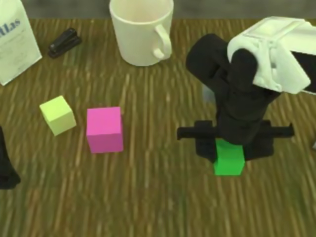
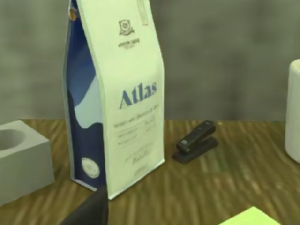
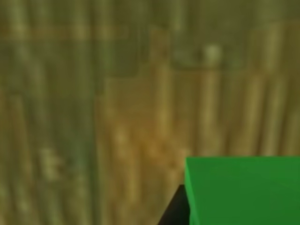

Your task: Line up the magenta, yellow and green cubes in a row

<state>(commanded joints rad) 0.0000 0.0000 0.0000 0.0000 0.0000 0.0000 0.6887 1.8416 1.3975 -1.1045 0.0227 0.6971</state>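
Observation:
The green cube (image 1: 229, 162) sits right of centre, and my right gripper (image 1: 229, 152) comes down over it from above, shut on it. In the right wrist view the green cube (image 3: 243, 192) fills the lower corner with one dark finger (image 3: 174, 211) pressed against its side. The magenta cube (image 1: 104, 129) rests on the table left of centre. Just to its left, slightly farther back and turned askew, is the pale yellow cube (image 1: 58, 114), whose corner (image 2: 251, 218) shows in the left wrist view. My left gripper (image 1: 6, 173) is parked at the left edge, open and holding nothing.
A white mug (image 1: 142, 29) stands at the back centre. A white and blue Atlas bag (image 1: 15, 39) is at the back left with a black stapler (image 1: 64, 42) beside it. A grey hollow block (image 2: 21, 159) shows in the left wrist view.

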